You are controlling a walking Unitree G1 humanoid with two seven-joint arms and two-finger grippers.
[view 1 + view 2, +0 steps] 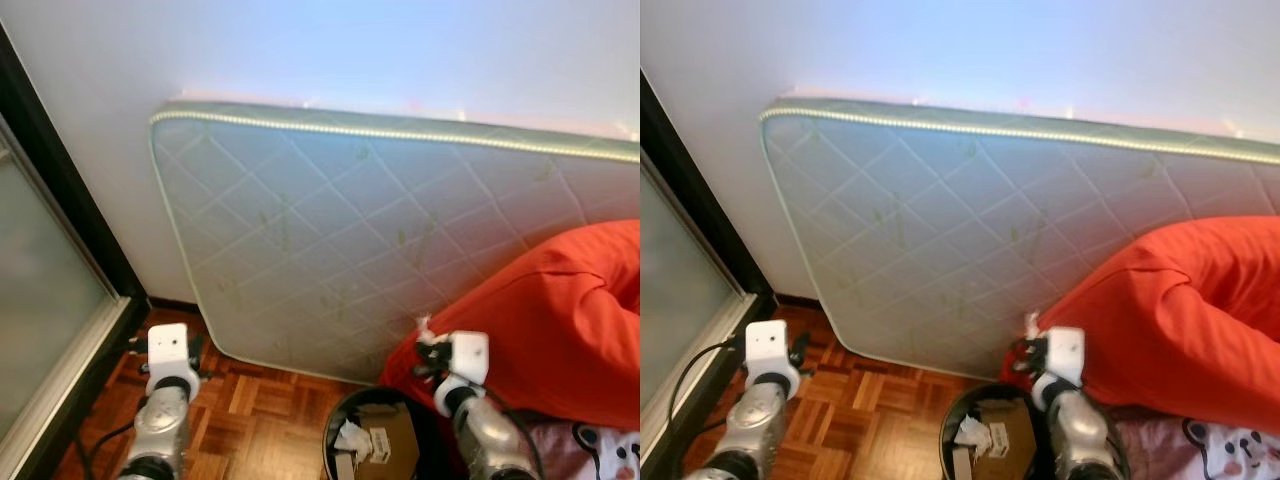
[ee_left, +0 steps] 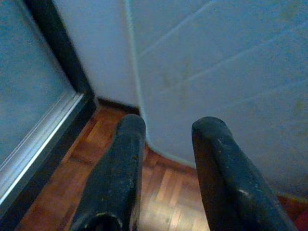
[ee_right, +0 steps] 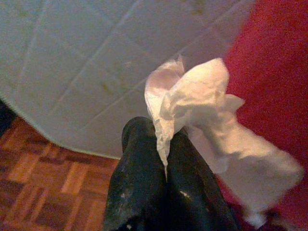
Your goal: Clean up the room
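Right wrist view: right gripper (image 3: 166, 144) clamped on a crumpled white tissue (image 3: 207, 110), fingers pressed together with the paper pinched at the tips and the loose bulk flaring past them toward the red beanbag (image 3: 274, 72). Behind it, quilted mattress (image 1: 380, 230) stood on edge against the white wall (image 1: 300, 50), parquet floor (image 1: 250, 410) below.

Left eye view: same gripper raised in front of the beanbag's lower edge, wisp of tissue at the tips. Black waste bin (image 1: 345, 405) on the floor just beside and below, toward the robot's left of the gripper and nearer the body; already holding a cardboard piece (image 1: 385, 440) and white scraps (image 1: 352, 437).

Key relation: bin mouth below and slightly left-inward of the held tissue, not directly under it. Likely next: short shift left and back over the opening, then release. Right arm clearly the nearer one. Risk: light paper drifting onto the rim or floor if let go too early.

Left gripper (image 2: 166, 139) spread apart, nothing between the fingers, hanging near the mattress corner and the dark door frame (image 1: 60, 200).
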